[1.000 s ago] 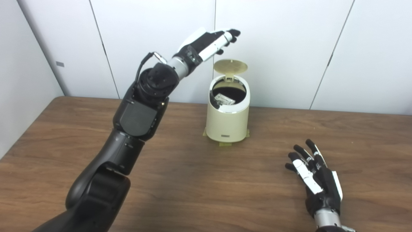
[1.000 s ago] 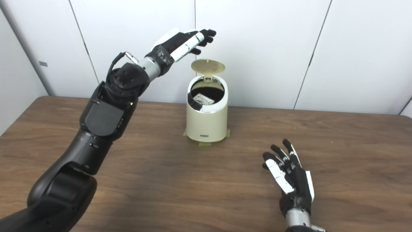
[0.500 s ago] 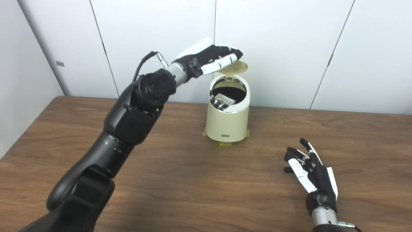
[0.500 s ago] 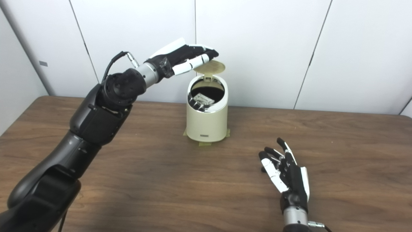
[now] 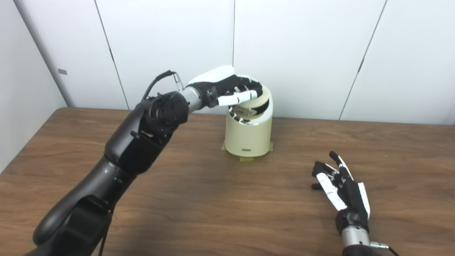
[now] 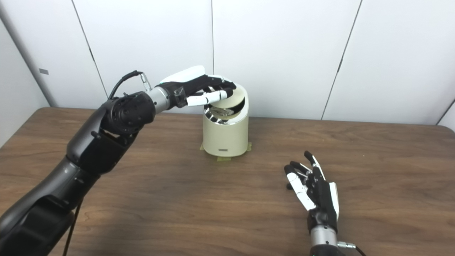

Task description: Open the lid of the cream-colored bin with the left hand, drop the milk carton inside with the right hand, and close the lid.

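Black-and-white left hand (image 5: 233, 93) lies fingers together, flat on the round cream lid (image 6: 233, 99), which sits tilted, partly shut over the cream-coloured cylindrical bin (image 5: 249, 133) near the tabletop's far edge. Milk carton (image 6: 222, 112) glimpsed inside through the gap. Right hand (image 6: 314, 190) spread, holding nothing, above the brown wooden tabletop (image 5: 199, 199) near its front-right edge.

The cream-colored bin (image 5: 249, 133) stands upright, its lid (image 5: 257, 103) tilted partly down; the milk carton (image 5: 246, 112) shows inside the gap.
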Available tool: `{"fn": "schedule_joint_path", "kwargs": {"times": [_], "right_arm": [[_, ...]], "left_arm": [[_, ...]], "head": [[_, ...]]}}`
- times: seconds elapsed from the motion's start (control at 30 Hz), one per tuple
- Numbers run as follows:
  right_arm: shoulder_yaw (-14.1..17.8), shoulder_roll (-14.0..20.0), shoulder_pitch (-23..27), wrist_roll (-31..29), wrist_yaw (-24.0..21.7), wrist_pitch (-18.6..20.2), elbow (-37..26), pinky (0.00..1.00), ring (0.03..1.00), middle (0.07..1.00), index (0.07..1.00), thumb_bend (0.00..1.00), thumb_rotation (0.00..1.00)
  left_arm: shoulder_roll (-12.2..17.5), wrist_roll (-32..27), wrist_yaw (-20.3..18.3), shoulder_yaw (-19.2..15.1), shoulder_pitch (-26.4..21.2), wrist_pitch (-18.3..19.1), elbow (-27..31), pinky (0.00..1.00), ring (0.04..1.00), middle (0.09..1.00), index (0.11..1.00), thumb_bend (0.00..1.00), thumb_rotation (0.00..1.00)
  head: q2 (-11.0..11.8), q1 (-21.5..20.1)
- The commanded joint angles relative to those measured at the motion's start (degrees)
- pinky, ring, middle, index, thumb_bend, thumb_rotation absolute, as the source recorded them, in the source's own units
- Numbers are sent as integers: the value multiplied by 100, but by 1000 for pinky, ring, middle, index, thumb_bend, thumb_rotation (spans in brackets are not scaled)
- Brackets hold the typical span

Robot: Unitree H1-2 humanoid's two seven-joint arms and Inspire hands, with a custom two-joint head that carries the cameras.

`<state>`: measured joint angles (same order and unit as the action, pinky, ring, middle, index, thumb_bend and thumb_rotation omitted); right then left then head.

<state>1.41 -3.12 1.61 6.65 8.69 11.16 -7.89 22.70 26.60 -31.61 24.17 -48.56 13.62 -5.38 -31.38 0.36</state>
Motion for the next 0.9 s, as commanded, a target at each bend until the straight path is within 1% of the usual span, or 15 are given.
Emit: {"fn": "schedule_joint_path", "kwargs": {"times": [0.0, 0.1, 0.13, 0.17, 0.2, 0.23, 0.3, 0.33, 0.43, 0.5, 0.6, 0.67, 0.7, 0.77, 0.87], "right_arm": [[15, -55, 151, 5, 31, -67, -135, 586, 694, 748, 915, 491, 583], [-13, -85, 130, 80, 73, -82, -143, 570, 684, 742, 912, 497, 567], [-28, -95, 114, 114, 89, -85, -150, 567, 681, 740, 911, 500, 564], [-48, -96, 97, 159, 103, -108, -148, 564, 678, 739, 911, 502, 555], [-61, -96, 86, 189, 110, -126, -146, 561, 674, 735, 909, 504, 552], [-74, -95, 65, 206, 111, -176, -131, 560, 671, 734, 909, 505, 550], [-86, -100, 36, 204, 105, -252, -104, 551, 663, 730, 909, 515, 545], [-100, -101, 17, 226, 108, -270, -99, 548, 661, 730, 909, 521, 539], [-157, -103, -36, 332, 125, -244, -132, 543, 650, 727, 908, 520, 513], [-176, -119, -64, 356, 136, -256, -146, 538, 647, 727, 909, 531, 497], [-225, -120, -105, 419, 142, -276, -159, 547, 652, 729, 911, 516, 489], [-265, -111, -133, 478, 136, -282, -172, 554, 654, 730, 911, 508, 503], [-284, -107, -145, 501, 131, -275, -182, 560, 658, 734, 913, 506, 509], [-312, -105, -167, 534, 128, -247, -202, 574, 667, 738, 914, 515, 526], [-337, -89, -176, 619, 147, -261, -189, 579, 670, 739, 914, 525, 546]], "left_arm": [[123, 83, -115, -15, -176, -5, 266, 807, 856, 879, 871, 462, 1000], [183, 252, -260, 91, -102, -41, 479, 807, 861, 887, 875, 471, 1000], [198, 293, -309, 126, -71, -49, 529, 807, 862, 888, 875, 475, 1000], [205, 319, -348, 141, -34, -40, 561, 820, 873, 896, 883, 489, 996], [205, 336, -378, 143, -9, -32, 580, 825, 879, 901, 885, 501, 993], [213, 371, -395, 158, 43, -41, 596, 827, 882, 904, 886, 507, 990], [220, 442, -419, 176, 114, -62, 614, 825, 891, 910, 893, 513, 990], [219, 495, -447, 195, 146, -45, 632, 825, 894, 911, 896, 512, 991], [210, 656, -486, 238, 219, -65, 660, 834, 904, 914, 903, 513, 1000], [199, 722, -468, 242, 267, -114, 651, 861, 927, 923, 907, 501, 1000], [191, 800, -422, 250, 310, -254, 557, 872, 934, 924, 906, 503, 996], [191, 864, -412, 271, 312, -367, 454, 887, 946, 934, 922, 505, 999], [190, 902, -399, 282, 315, -434, 406, 900, 954, 940, 932, 489, 994], [193, 987, -333, 300, 332, -592, 325, 934, 975, 960, 952, 470, 989], [184, 1101, -296, 301, 349, -717, 265, 981, 997, 983, 972, 466, 999]], "head": [[5, -24], [142, -83], [224, -96], [293, -100], [293, -100], [400, -124], [464, -142], [533, -168], [616, -210], [644, -218], [695, -230], [707, -240], [710, -243], [723, -254], [733, -269]]}}
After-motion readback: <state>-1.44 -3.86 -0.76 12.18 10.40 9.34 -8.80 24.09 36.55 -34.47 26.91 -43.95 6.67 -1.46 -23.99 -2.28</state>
